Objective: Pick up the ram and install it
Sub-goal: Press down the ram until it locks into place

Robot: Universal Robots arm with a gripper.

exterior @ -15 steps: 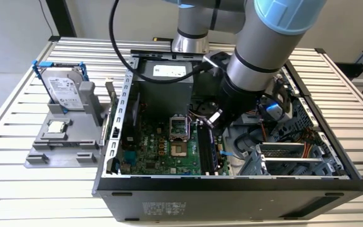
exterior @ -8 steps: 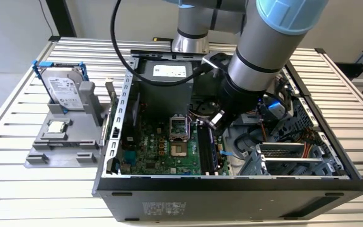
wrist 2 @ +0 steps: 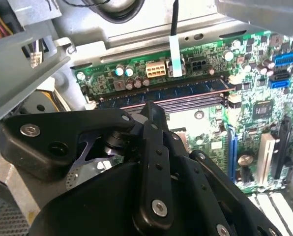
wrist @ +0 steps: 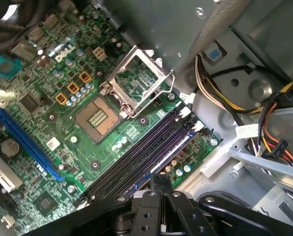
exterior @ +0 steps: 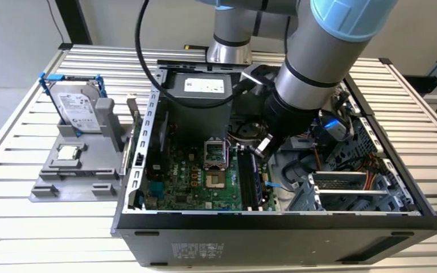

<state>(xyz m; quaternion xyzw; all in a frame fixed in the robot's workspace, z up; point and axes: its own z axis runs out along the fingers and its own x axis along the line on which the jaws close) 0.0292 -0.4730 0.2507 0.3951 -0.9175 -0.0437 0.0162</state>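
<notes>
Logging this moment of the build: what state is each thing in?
ram: lying in a motherboard slot; full seating cannot be told.
gripper: inside the computer case, just above the memory slots.
processor socket: lid open, empty.
hard drive: upright in the grey stand outside the case.

The computer case (exterior: pixel 279 227) lies open on the tabletop (exterior: pixel 21 227). Inside it sits the circuit board (exterior: pixel 196 182). The ram (exterior: pixel 250 179) stands in a slot on that board. Beside the case, toward the exterior view's left, a tray (exterior: pixel 74 182) holds a hard drive (exterior: pixel 78 108) and a small chip (exterior: pixel 69 152).
</notes>
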